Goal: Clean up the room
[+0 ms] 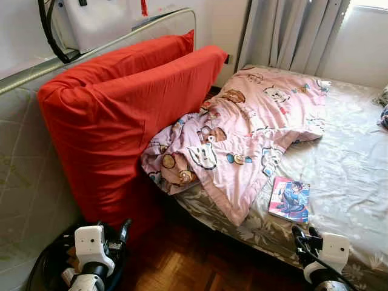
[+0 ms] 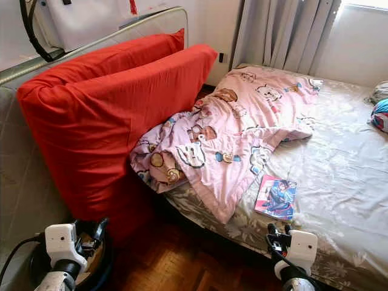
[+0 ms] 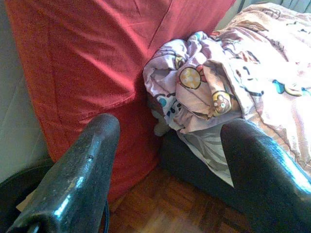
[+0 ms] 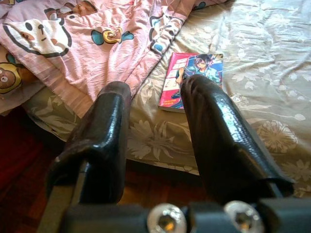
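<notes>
Comic book (image 1: 290, 198) on the bed (image 1: 351, 176) looks thin, light, slick; pinch its near edge. Right hand (image 4: 153, 141) and left hand (image 3: 167, 160) hang spread, empty.

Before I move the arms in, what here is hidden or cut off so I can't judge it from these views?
- Bed: far side cut off by the right edge of the eye views.
- Blue item: cropped by that edge, unidentifiable.
- Sheet under the pink blanket: covered.
- Comic book: partly behind the right gripper fingers in the right wrist view; title too small.
- Round black bin: behind the left gripper.
</notes>
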